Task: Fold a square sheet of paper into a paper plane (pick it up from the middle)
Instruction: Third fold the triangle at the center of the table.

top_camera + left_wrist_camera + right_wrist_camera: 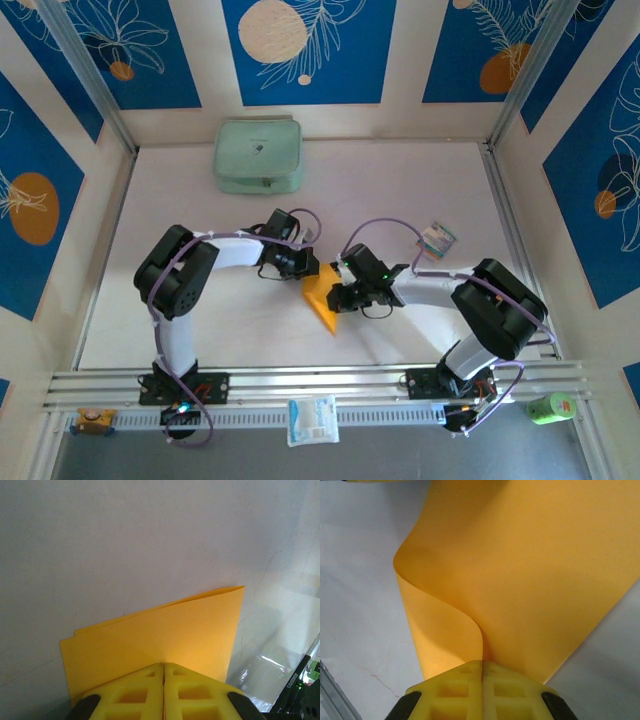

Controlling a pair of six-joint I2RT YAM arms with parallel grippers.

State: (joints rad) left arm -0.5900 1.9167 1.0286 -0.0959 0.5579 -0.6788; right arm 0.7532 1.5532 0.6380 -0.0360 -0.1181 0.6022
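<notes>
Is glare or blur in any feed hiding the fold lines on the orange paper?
Top external: evenly lit and sharp, but the orange paper is small and its creases don't read. Left wrist: paper crisp, with a glare patch on the table at lower right. Right wrist: no glare; the curl is shaded along its bend, the near fingers slightly soft.

A pale green zipped pouch [259, 156] lay flat at the far edge of the white tabletop [400, 180]. A small multicoloured striped card [437, 238] lay toward the right side. In front of the aluminium rail [320, 385] sat a white-and-blue packet [312, 419], a green object [549, 408] at the right and a small orange item [92, 419] at the left. Blue floral panels [308, 50] lined the walls.
</notes>
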